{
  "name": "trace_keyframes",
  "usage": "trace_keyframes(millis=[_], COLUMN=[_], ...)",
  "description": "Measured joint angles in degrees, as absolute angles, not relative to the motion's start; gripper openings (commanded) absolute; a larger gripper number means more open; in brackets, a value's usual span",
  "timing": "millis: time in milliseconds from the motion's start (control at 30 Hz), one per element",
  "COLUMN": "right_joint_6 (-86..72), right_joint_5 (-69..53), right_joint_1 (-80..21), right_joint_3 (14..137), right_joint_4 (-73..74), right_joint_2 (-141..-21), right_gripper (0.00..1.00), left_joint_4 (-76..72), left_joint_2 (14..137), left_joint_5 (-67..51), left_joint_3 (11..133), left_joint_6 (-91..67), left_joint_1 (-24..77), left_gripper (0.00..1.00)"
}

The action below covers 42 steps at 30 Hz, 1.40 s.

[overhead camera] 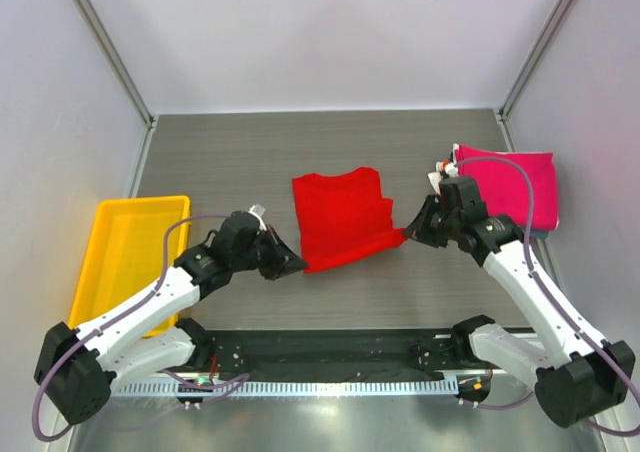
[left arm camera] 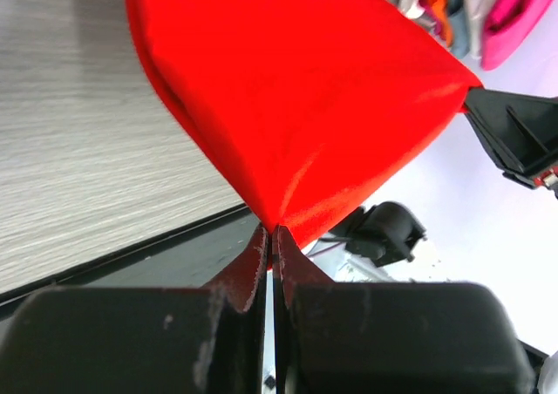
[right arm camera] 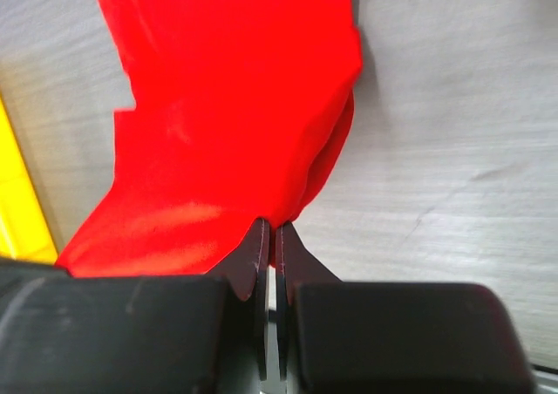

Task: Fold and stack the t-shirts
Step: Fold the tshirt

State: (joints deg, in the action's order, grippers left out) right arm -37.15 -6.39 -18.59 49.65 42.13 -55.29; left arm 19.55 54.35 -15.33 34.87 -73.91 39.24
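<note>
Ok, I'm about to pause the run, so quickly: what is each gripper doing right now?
Left gripper: closed, pinching one near corner of the red t-shirt.
Right gripper: closed, pinching the shirt's other near corner.

We see the bright red t-shirt partly folded at the middle of the table, its far part lying flat in layered bands. Its two near corners are drawn up off the surface, with the near edge stretched between them. By the table's right edge sits a stack of folded t-shirts, apart from the red one. The top shirt is magenta-pink, and orange, white and grey-blue edges show beneath.
</note>
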Motion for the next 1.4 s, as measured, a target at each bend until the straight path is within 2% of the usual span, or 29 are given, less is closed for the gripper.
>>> trace_keyframes(millis=[367,1100,1400], right_joint_6=[-35.86,-34.04,-33.76], right_joint_5=[-2.63,-7.11,-9.78], right_joint_1=[-17.69,-12.45,-10.41], right_joint_3=[61.34,83.68,93.78], right_joint_4=[38.89,33.41,32.75], right_joint_2=[-71.72,-99.77,-112.36], right_gripper=[0.01,0.01,0.02], left_joint_4=[17.82,14.09,11.35], left_joint_2=[62.96,85.27,99.92], left_joint_5=[-15.29,-19.81,-22.79], left_joint_3=[44.25,60.66,68.45], left_joint_6=[-74.41,-72.6,-71.57], left_joint_1=[30.63,18.74,15.25], left_gripper=[0.0,0.0,0.0])
